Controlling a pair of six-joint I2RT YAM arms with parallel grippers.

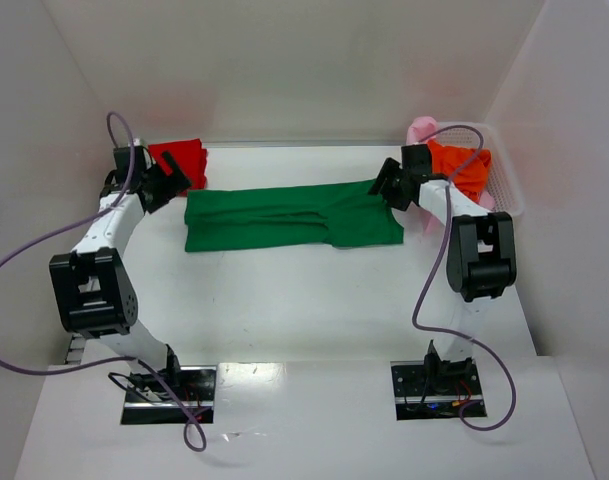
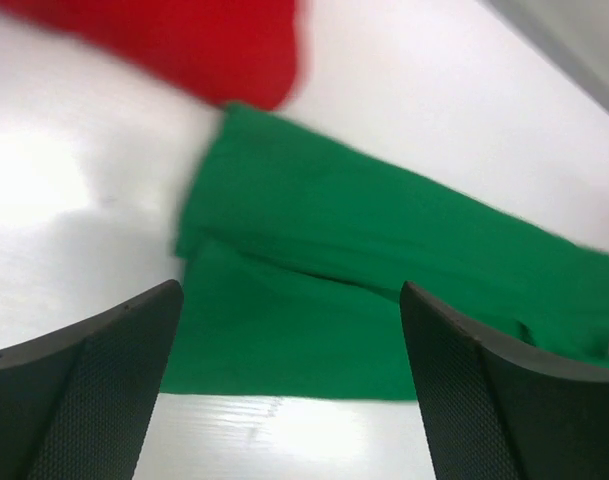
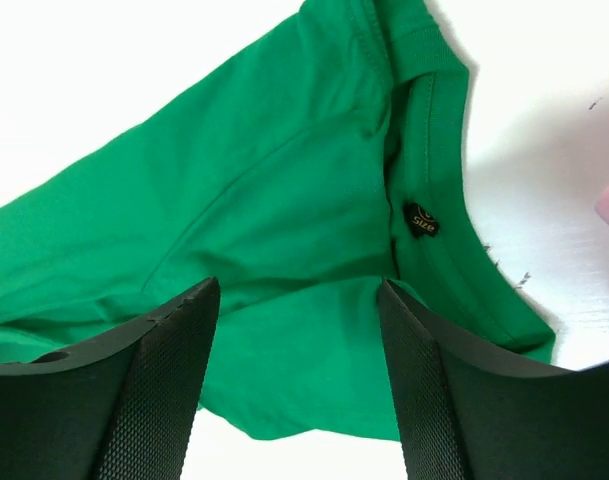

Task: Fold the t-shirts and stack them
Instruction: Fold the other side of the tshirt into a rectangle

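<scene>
The dark green t-shirt (image 1: 289, 215) lay on the counter (image 1: 284, 310) as a long band, its long axis running left to right between the arms. The left claw (image 2: 289, 295) hung over the hem end and the right claw (image 3: 299, 290) over the collar end. Both had fingers apart and gripped nothing. Each arm was nearest its own end (so either could probably carry its end across). The red t-shirt (image 1: 181, 158) sat just beyond the left end, and the orange t-shirt (image 1: 462, 165) lay in the mesh basket (image 1: 511, 190).
</scene>
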